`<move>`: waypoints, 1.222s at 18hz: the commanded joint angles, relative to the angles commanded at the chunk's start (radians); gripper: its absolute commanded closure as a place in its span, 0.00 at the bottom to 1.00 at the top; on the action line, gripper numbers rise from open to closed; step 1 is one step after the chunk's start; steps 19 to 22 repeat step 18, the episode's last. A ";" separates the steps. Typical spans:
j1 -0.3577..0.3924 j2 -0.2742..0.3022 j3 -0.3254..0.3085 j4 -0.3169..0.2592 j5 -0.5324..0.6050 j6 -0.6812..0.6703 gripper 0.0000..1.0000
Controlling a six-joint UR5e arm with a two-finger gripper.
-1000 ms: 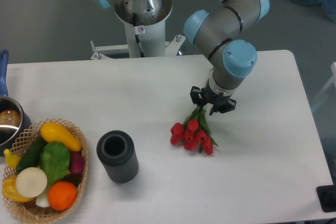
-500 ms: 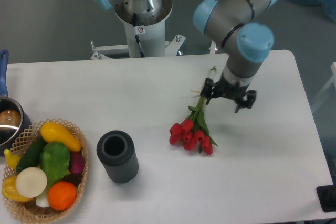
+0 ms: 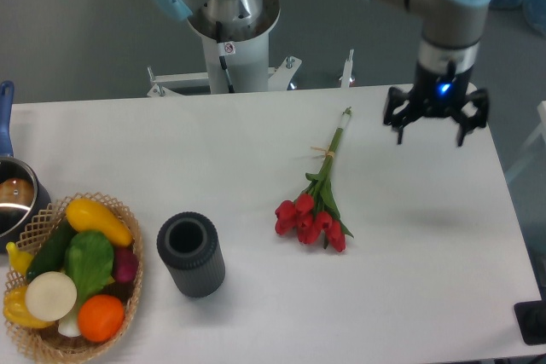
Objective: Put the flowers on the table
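The flowers (image 3: 313,210), a bunch of red tulips with green leaves and long green stems tied with pale string, lie flat on the white table (image 3: 256,142), heads toward the front, stem tips pointing to the back right. My gripper (image 3: 435,125) hangs above the table's back right part, well clear of the flowers. It is open and empty, with its fingers spread wide.
A dark grey cylindrical vase (image 3: 191,254) stands upright left of the flowers. A wicker basket (image 3: 72,283) of vegetables sits at the front left. A metal pot (image 3: 13,198) with a blue handle is at the left edge. The robot base (image 3: 230,31) stands behind the table.
The gripper has let go of the stems and moved up and to the right, away from the flowers. The flowers now lie free on the table.
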 joint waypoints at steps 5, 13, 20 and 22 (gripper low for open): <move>0.057 0.035 0.009 -0.005 -0.049 0.084 0.00; 0.101 0.077 -0.017 -0.031 -0.049 0.233 0.00; 0.106 0.078 -0.018 -0.029 -0.049 0.235 0.00; 0.106 0.078 -0.018 -0.029 -0.049 0.235 0.00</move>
